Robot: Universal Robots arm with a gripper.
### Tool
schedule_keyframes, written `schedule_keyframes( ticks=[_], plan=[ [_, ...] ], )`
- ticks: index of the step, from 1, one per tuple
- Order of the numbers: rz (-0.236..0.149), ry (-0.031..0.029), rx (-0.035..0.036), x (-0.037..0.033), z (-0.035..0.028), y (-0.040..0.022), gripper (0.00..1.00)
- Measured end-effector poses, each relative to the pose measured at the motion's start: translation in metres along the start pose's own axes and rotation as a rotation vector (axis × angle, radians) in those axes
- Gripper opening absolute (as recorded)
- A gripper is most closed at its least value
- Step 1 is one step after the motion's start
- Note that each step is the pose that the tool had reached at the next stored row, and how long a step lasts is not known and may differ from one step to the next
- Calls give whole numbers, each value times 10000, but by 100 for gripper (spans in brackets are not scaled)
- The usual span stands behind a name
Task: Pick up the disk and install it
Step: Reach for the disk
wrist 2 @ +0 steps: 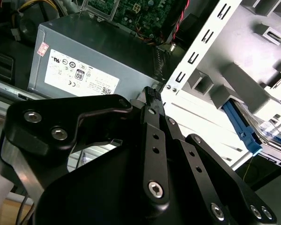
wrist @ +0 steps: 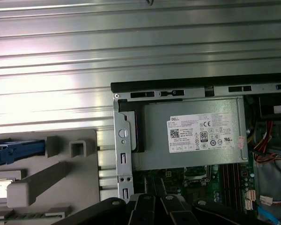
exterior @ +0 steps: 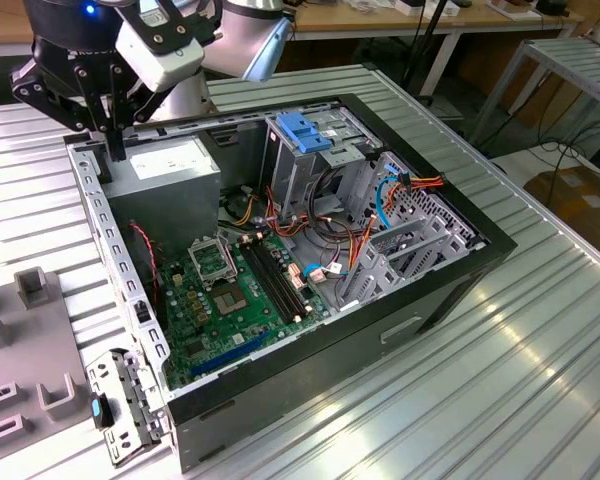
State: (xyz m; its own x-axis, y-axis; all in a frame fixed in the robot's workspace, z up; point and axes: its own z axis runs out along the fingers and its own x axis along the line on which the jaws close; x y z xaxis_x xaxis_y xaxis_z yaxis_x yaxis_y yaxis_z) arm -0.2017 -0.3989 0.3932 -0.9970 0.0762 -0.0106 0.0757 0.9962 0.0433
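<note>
The disk (wrist: 16, 151) lies on a grey fixture (wrist: 51, 178) beside the open computer case; its blue carrier frame shows in both wrist views (wrist 2: 241, 129), with some silver metal next to it. In the exterior view my gripper (exterior: 112, 150) hangs over the case's far corner on the exterior view's left, just above the grey power supply box (exterior: 165, 165). The fingers are shut with nothing between them (wrist 2: 152, 93). The disk sits some way off to the side of the gripper (wrist: 154, 197), outside the case wall.
The metal drive cage with a blue latch (exterior: 305, 135) stands in the case's far part. The green motherboard (exterior: 240, 290) and coloured cables (exterior: 380, 200) fill the case floor. The case's metal rim (exterior: 110, 240) runs between the gripper and the fixture. A ribbed metal table (exterior: 500, 380) surrounds it.
</note>
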Motion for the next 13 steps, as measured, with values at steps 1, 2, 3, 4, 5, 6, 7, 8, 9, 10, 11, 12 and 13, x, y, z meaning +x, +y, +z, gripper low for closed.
schedule_keyframes(
  ticks=[1, 2, 3, 4, 5, 6, 7, 8, 9, 10, 11, 12, 13],
  plan=[
    [0, 0, 0, 18, 0, -1, 11],
    [0, 2, 0, 29, -1, -2, 11],
    [1, 2, 1, 41, -1, -3, 11],
    [0, 3, 1, 56, -1, -4, 11],
    [1, 3, 1, 68, -1, -5, 11],
    [0, 3, 0, 89, -1, -7, 11],
    [0, 3, 0, 98, -1, -7, 11],
    [0, 4, 0, 107, -1, -8, 11],
    [0, 5, 0, 116, -2, -9, 11],
    [0, 6, 0, 124, -2, -9, 11],
    [0, 7, 1, 131, -2, -10, 11],
    [0, 8, 1, 139, -2, -11, 11],
    [0, 10, 1, 152, -2, -12, 11]
  ],
)
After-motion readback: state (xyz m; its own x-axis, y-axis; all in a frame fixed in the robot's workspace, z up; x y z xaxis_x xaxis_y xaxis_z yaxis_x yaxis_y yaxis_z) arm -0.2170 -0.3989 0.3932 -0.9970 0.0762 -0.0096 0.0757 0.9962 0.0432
